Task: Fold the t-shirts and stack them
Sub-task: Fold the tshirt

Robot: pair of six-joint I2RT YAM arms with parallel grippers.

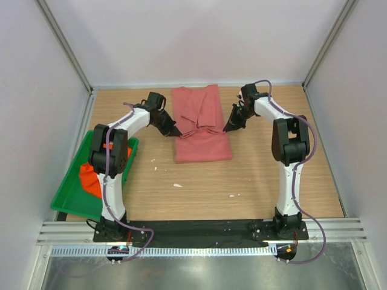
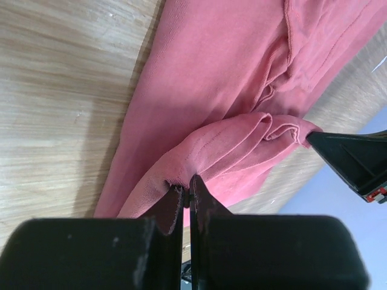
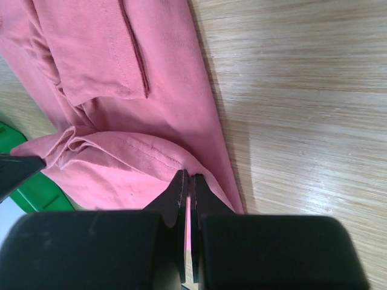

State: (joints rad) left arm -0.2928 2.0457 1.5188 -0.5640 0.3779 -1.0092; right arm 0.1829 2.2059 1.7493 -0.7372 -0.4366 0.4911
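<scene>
Left fingers point(image 2: 205, 208) pressed together, pinching a bunched fold on the left edge of the pink t-shirt point(image 2: 211, 90); cloth is caught right at the tips. Right fingers point(image 3: 204, 202) same state, pressed together on a fold of the shirt's right edge, a thin strip of pink showing between them. Each wrist view shows the other arm's black tip at the opposite end of the same fold, so the two grips face each other across the shirt. The pinched cloth forms a raised, wrinkled ridge running left to right across the shirt's middle, with a stitched hem line visible along it. Top view: left fingers point(image 1: 177, 133) and right fingers point(image 1: 228, 128) sit at the two ends of that ridge, both arms reaching in from the sides and angled inward. Pink t-shirt point(image 1: 202, 130) lies in the middle of the table point(image 1: 266, 175), its far end up against the far edge; the part nearer the arms lies flat, the far part is creased with a sleeve folded in. Orange t-shirt point(image 1: 89, 178) is crumpled in the green tray point(image 1: 69, 196) at the table's left edge toward the near corner, partly hidden behind the left arm point(image 1: 112, 157), well apart from the pink one.
</scene>
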